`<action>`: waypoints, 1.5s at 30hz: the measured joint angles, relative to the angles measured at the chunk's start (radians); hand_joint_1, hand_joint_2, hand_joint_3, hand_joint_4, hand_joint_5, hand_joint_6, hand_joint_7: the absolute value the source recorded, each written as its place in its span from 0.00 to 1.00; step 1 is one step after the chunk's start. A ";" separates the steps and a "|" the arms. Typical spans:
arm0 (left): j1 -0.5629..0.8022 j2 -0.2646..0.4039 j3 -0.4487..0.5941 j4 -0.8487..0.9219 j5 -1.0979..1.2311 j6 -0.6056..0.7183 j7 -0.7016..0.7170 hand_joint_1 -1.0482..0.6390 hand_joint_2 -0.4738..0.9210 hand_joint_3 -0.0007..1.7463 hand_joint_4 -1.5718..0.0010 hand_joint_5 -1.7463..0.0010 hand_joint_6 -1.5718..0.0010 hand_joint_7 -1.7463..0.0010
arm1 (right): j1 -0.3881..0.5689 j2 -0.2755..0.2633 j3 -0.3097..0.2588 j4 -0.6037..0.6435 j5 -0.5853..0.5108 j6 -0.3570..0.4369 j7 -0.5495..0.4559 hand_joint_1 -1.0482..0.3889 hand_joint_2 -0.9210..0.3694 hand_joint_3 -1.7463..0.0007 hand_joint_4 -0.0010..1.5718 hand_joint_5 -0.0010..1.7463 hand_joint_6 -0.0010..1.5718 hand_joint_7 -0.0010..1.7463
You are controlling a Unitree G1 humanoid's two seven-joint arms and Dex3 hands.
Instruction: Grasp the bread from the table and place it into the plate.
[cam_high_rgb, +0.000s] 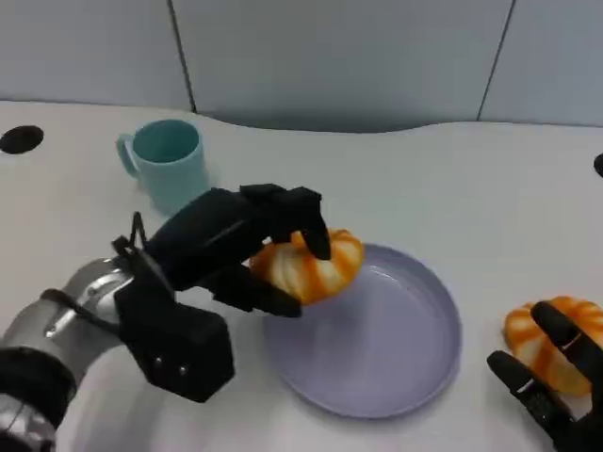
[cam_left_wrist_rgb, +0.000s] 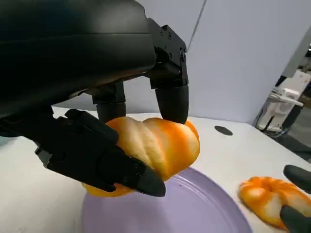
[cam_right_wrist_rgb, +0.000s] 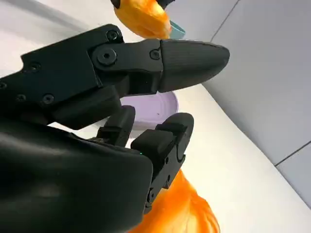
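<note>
My left hand (cam_high_rgb: 236, 240) grips an orange-and-cream striped bread (cam_high_rgb: 316, 266) between thumb and fingers, holding it just above the left rim of the lilac plate (cam_high_rgb: 396, 348). In the left wrist view the bread (cam_left_wrist_rgb: 155, 143) hangs over the plate (cam_left_wrist_rgb: 194, 208), pinched from above and below by the hand (cam_left_wrist_rgb: 97, 97). A second bread (cam_high_rgb: 528, 334) lies on the table right of the plate. My right hand (cam_high_rgb: 556, 386) lies against its near side with fingers apart. The right wrist view shows that hand (cam_right_wrist_rgb: 97, 126) spread over the second bread (cam_right_wrist_rgb: 180, 213).
A teal mug (cam_high_rgb: 170, 160) stands behind my left hand, near the back left of the white table. A dark round hole (cam_high_rgb: 21, 138) sits in the tabletop at far left. A grey wall runs behind the table.
</note>
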 measured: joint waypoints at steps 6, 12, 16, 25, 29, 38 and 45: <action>-0.075 -0.100 -0.061 0.076 0.059 0.002 -0.032 0.48 1.00 0.23 0.55 0.00 0.74 0.00 | -0.003 -0.001 0.001 0.003 0.000 -0.003 0.019 0.49 0.00 0.76 0.20 0.54 0.36 0.17; -0.133 -0.139 -0.134 0.152 0.172 0.003 0.021 0.47 0.99 0.21 0.57 0.00 0.74 0.00 | -0.003 -0.001 0.000 0.003 -0.005 -0.005 0.016 0.49 0.00 0.76 0.21 0.53 0.37 0.18; -0.158 -0.146 -0.170 0.176 0.231 0.018 0.066 0.47 0.98 0.20 0.55 0.00 0.73 0.00 | -0.003 0.000 0.000 0.003 -0.004 -0.005 0.016 0.49 0.00 0.76 0.21 0.53 0.36 0.17; -0.203 -0.133 -0.250 0.179 0.346 0.071 0.154 0.35 1.00 0.05 0.90 0.00 0.88 0.24 | -0.002 0.008 0.000 0.002 -0.003 -0.005 0.005 0.49 0.00 0.76 0.21 0.53 0.36 0.18; -0.231 -0.111 -0.243 0.183 0.282 0.030 -0.002 0.29 1.00 0.02 0.99 0.11 0.86 0.44 | -0.001 0.009 0.000 0.002 -0.003 -0.005 0.004 0.49 0.00 0.77 0.22 0.53 0.37 0.18; -0.241 -0.061 -0.220 0.106 0.188 -0.051 -0.171 0.21 1.00 0.02 1.00 0.26 0.86 0.57 | 0.000 0.010 0.001 -0.003 -0.003 -0.006 -0.002 0.49 0.00 0.77 0.21 0.53 0.37 0.18; -0.221 -0.022 -0.184 0.009 0.034 -0.090 -0.331 0.21 1.00 0.03 1.00 0.47 0.79 0.76 | 0.002 0.010 0.003 -0.003 -0.004 -0.009 0.000 0.49 0.00 0.77 0.21 0.52 0.41 0.19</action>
